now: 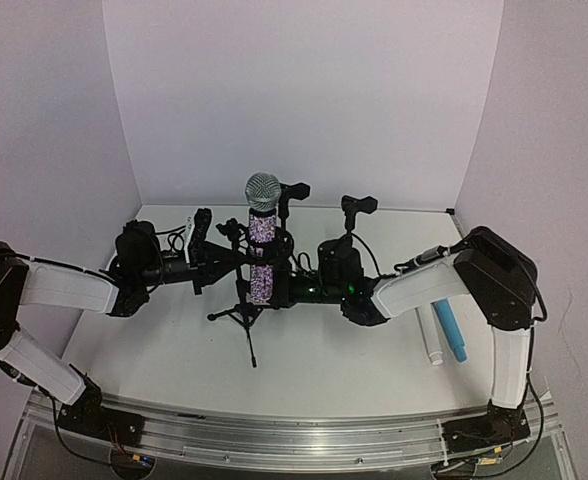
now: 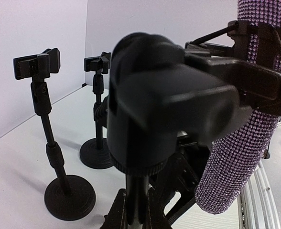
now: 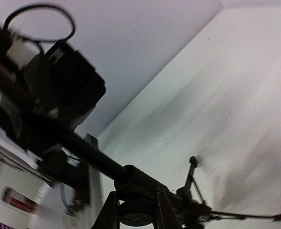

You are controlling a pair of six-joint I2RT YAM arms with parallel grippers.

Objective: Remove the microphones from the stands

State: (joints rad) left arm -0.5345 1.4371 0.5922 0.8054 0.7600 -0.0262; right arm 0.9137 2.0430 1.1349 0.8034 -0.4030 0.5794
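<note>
Microphone [image 1: 262,262] stands upright in the clip of the tripod stand [image 1: 242,318], not yet freed, just ahead of the left pincer [image 1: 230,258] and just to the left of the right pincer [image 1: 296,286]. The step in hand looks like bracing the stand. Next, one pincer should hold the stand firm while the other closes on the glittered body and draws it up out of the clip. The left arm reaches in level from its side, straddling the stand's pole below the clip joint, and the right arm comes in low towards the tripod hub. Both pincers are clamped on the stand, not merely hovering around it
</note>
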